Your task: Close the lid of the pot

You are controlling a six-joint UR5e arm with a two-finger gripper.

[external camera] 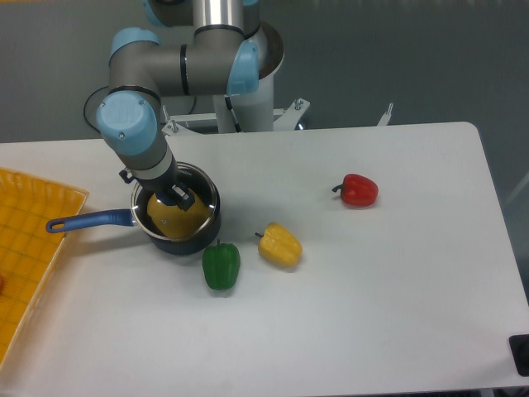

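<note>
Gripper (pixel 176 195) above pot (pixel 183 238); lid (pixel 198 183) over pot rim

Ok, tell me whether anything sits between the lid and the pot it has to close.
Nothing visible does. The lid is held by the gripper right over the pot, its rim about level with the pot's. The green pepper lies outside, beside it.

My jaws hang over the small round black saucepan with the long blue handle (pixel 175 222), which stands on the white counter (pixel 372 314) toward its left. The round glass lid with a silver rim (pixel 176 198) lies on the saucepan. The handle points left toward the yellow mesh tray (pixel 29 240). Just before the saucepan lies the green pepper (pixel 221 265), the yellow pepper (pixel 279 246) to its right, the red pepper (pixel 357 190) well apart, farther right.
</note>
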